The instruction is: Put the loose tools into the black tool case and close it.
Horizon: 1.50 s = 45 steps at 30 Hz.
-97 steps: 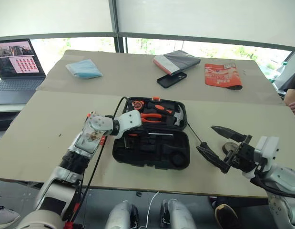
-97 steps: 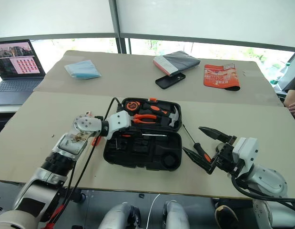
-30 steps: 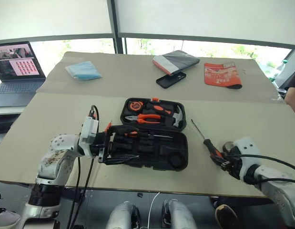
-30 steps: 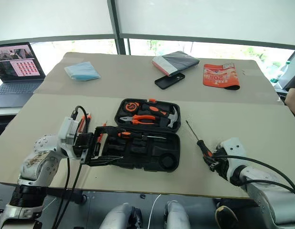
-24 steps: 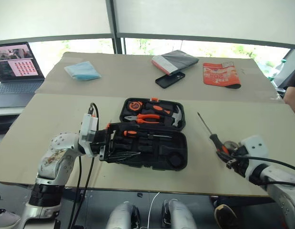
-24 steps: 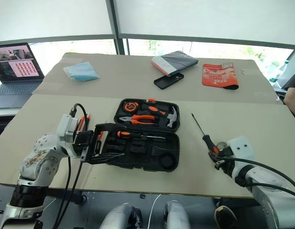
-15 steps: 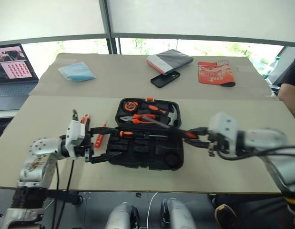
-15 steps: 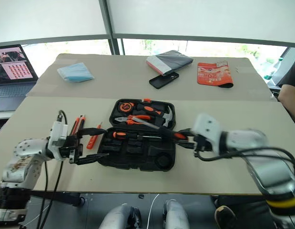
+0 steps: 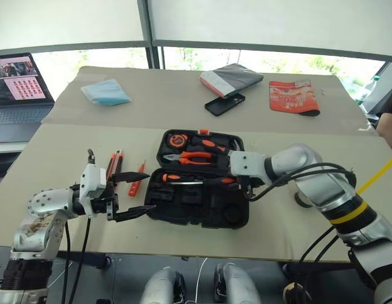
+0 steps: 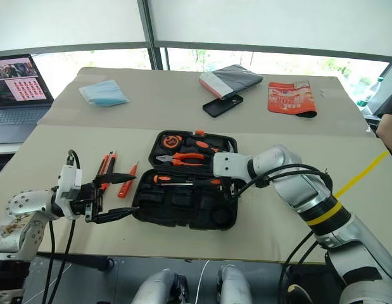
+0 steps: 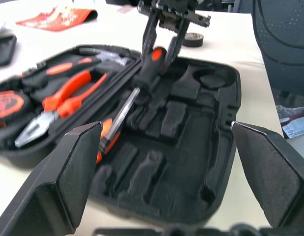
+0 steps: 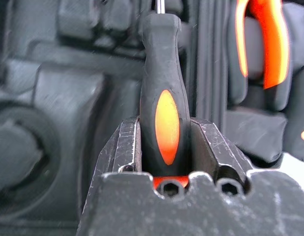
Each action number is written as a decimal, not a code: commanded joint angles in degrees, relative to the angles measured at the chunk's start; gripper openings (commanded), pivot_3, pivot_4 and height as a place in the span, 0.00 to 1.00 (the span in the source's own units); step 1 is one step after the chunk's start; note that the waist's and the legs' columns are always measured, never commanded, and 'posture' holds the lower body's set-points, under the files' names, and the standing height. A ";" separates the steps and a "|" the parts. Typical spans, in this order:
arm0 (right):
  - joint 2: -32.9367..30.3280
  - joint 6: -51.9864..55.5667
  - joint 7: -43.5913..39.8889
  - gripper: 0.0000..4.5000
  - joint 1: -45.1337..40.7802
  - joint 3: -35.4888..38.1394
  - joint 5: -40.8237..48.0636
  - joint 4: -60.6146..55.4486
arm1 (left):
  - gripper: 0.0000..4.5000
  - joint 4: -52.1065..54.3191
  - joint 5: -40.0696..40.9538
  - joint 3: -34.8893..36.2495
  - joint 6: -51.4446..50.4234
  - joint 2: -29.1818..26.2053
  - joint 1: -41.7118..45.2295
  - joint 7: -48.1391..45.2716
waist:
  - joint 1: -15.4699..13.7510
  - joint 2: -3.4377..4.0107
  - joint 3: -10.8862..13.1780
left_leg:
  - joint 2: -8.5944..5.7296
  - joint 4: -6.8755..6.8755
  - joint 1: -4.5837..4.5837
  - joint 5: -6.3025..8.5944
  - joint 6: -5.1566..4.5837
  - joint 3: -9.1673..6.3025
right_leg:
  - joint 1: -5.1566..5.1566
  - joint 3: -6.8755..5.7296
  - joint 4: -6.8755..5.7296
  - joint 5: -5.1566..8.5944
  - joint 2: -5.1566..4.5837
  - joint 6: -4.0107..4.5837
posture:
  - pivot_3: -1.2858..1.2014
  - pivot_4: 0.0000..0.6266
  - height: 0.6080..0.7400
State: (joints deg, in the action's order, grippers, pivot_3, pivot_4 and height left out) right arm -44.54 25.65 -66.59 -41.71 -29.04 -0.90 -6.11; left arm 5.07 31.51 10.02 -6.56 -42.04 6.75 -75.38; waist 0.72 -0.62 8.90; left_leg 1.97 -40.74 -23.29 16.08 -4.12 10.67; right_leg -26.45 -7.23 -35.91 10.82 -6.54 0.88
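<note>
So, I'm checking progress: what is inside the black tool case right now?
In the black tool case: tape measure, pliers, hammer, one screwdriver lying in it, another gripped by the right pincer over the slots. Slots beneath that arm are hidden.

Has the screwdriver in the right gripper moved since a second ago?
Yes. The screwdriver, clamped in the right gripper, went from the table right of the case to over its front tray.

No text, label, brand or number can be read on anything here.
</note>
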 commanded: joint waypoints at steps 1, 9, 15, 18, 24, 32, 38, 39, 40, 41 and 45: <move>-1.43 2.88 -1.18 0.23 1.00 1.88 -0.35 -2.82 | 1.00 2.29 0.91 1.28 -0.42 -0.75 -0.27 0.84 | 0.02 0.00 0.00 | 0.01 0.00 0.03 0.02 0.04 0.00 | 0.02 0.01 -0.02 0.00 -0.01 0.00 | 0.52 0.24 1.00; -0.76 3.44 -0.62 0.23 2.58 2.19 -1.14 -2.11 | 1.00 2.30 0.85 0.92 -0.83 -1.00 0.54 1.14 | 0.00 0.00 0.00 | 0.03 -0.01 0.13 0.06 0.36 -0.02 | 0.02 0.03 -0.17 -0.10 -0.31 0.13 | 0.52 0.24 1.00; 1.49 1.98 0.27 0.23 1.79 1.92 -2.13 1.10 | 1.00 1.52 0.48 0.51 -0.89 -0.91 1.73 0.87 | 0.01 0.00 0.00 | 0.03 -0.01 0.11 0.06 0.35 -0.01 | 0.03 0.00 -0.16 -0.11 -0.22 0.14 | 0.52 0.24 1.00; 2.26 2.83 -1.23 0.34 1.94 2.07 -0.84 0.42 | 1.00 1.46 0.34 0.27 -0.95 -0.75 2.04 0.97 | 0.12 0.00 0.00 | 0.04 -0.01 0.12 0.04 0.38 -0.01 | 0.03 0.01 -0.17 -0.11 -0.16 0.14 | 0.52 0.24 1.00; 2.80 -4.69 -2.76 0.83 2.04 6.26 2.24 1.54 | 1.00 1.55 0.26 0.18 -0.99 -0.56 2.18 1.24 | 0.08 0.00 0.00 | 0.09 0.01 0.11 0.03 0.40 -0.01 | 0.02 0.02 -0.16 -0.10 0.01 0.16 | 0.52 0.24 1.00; 5.00 -5.95 -11.58 0.77 0.94 15.99 16.49 6.60 | 1.00 1.28 0.04 0.67 -0.74 -0.72 1.85 1.69 | 0.06 -0.02 0.02 | 0.08 -0.01 0.15 0.02 0.38 -0.01 | 0.07 0.01 -0.14 -0.13 0.08 0.15 | 0.52 0.24 1.00; 11.74 -9.60 -5.73 0.34 3.85 14.00 13.25 10.02 | 1.00 1.97 0.12 0.74 -0.93 -0.86 1.13 2.22 | 0.14 -0.01 0.02 | 0.24 0.01 0.20 -0.02 0.46 -0.01 | 0.09 0.04 -0.16 -0.15 0.05 0.23 | 0.52 0.24 1.00; 12.79 -9.87 -5.17 0.27 4.19 13.55 12.94 11.23 | 1.00 1.94 -0.32 0.75 -1.15 -1.21 0.87 2.56 | 0.13 -0.01 0.02 | 0.24 0.02 0.17 -0.03 0.47 -0.01 | 0.07 0.03 -0.17 -0.15 0.07 0.23 | 0.52 0.24 1.00; 13.70 -11.30 -4.82 0.18 4.46 12.65 11.79 13.15 | 1.00 1.66 -1.02 0.83 -1.06 -1.69 0.56 2.81 | 0.14 -0.01 0.02 | 0.23 0.01 0.18 -0.02 0.47 0.01 | 0.07 0.02 -0.17 -0.15 0.09 0.23 | 0.52 0.24 1.00; 14.29 -12.41 -4.67 0.11 4.56 12.01 10.96 14.55 | 1.00 1.39 -1.51 0.87 -0.97 -2.03 0.40 2.98 | 0.14 -0.01 0.02 | 0.23 0.01 0.17 -0.02 0.47 0.03 | 0.07 0.02 -0.17 -0.15 0.10 0.23 | 0.52 0.24 1.00; 16.58 -15.03 -2.99 0.01 4.33 9.75 7.74 19.56 | 1.00 1.37 -1.69 0.95 -1.39 -2.65 -0.43 3.05 | 0.17 -0.01 0.02 | 0.22 0.02 0.19 -0.02 0.48 0.07 | 0.06 0.00 -0.17 -0.14 0.13 0.23 | 0.52 0.24 1.00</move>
State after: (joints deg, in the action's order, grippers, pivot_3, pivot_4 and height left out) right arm -28.74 12.10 -71.02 -37.01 -18.70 8.59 12.06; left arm 5.72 29.44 10.08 -7.84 -43.90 6.44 -72.51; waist 0.89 -0.62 8.92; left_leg 2.20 -40.72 -23.10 16.06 -3.63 10.75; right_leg -26.39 -7.23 -36.08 10.68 -6.39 1.11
